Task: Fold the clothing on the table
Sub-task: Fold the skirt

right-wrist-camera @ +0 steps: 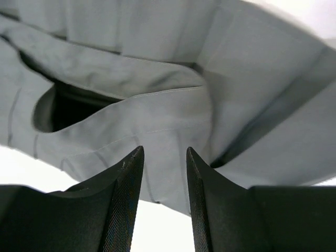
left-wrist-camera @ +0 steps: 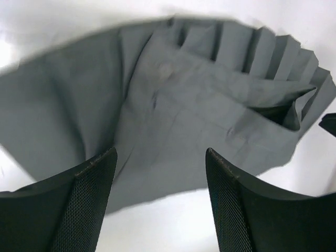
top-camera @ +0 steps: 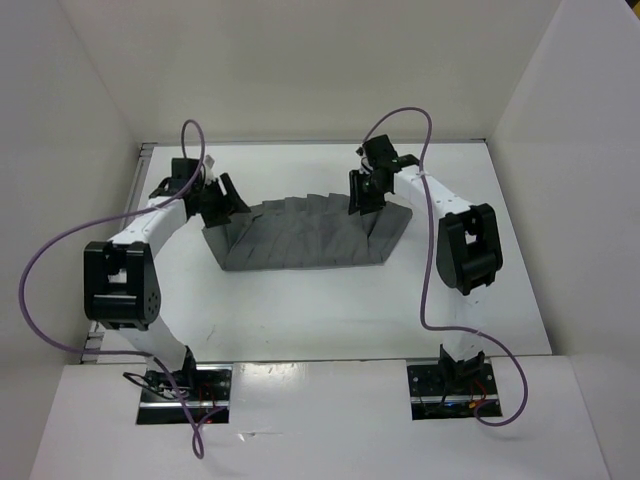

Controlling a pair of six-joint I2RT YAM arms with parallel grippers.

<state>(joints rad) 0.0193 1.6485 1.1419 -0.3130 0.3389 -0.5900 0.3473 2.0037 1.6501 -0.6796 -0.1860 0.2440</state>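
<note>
Grey pleated clothing (top-camera: 305, 235) spread flat mid table (top-camera: 300, 310). Left gripper (left-wrist-camera: 160, 152) over its left end, fingers wide apart, gripping nothing. Right gripper (right-wrist-camera: 164, 149) at its right end, fingers narrowly apart.

clothing (top-camera: 300, 240) on table (top-camera: 300, 315) (far half), between left tool (top-camera: 226, 201) and right tool (top-camera: 366, 194).

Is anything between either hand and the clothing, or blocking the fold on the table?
Nothing visible does. The left hand sits open at the left end of the clothing, the right hand open at its right end, only fabric ahead of each. No other object shows on the table.
</note>
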